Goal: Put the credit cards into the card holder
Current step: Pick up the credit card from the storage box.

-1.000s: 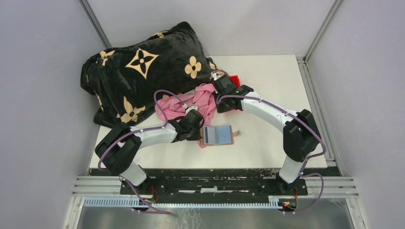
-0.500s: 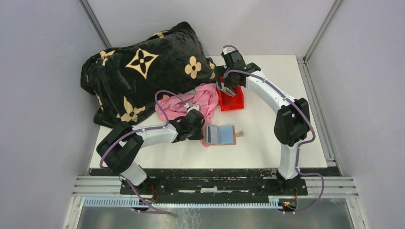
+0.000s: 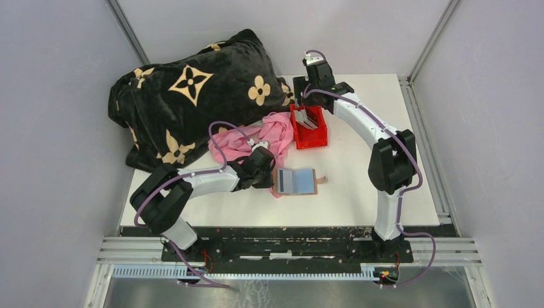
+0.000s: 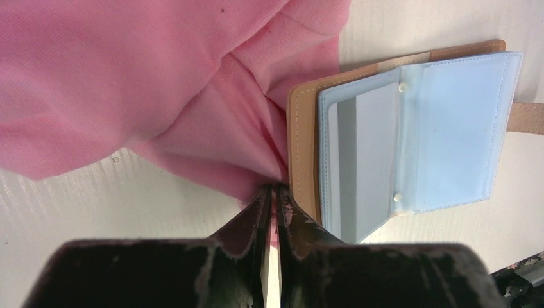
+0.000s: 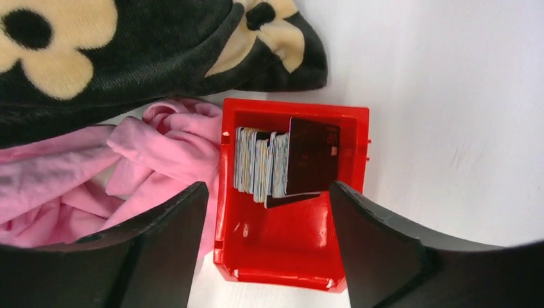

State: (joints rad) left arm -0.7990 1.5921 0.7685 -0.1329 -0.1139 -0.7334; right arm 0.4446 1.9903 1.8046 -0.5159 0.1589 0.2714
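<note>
Our right pincer (image 5: 266, 189) has drawn back, spread above the red bin's (image 5: 282, 256) credit cards (image 5: 282, 160). Stiff, slick: we'd pinch one top edge. Our left pincer (image 4: 274, 189) sits clenched beside the card holder (image 4: 301, 147).

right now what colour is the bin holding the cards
The bin is bright red; it shows best in the right wrist view.
</note>
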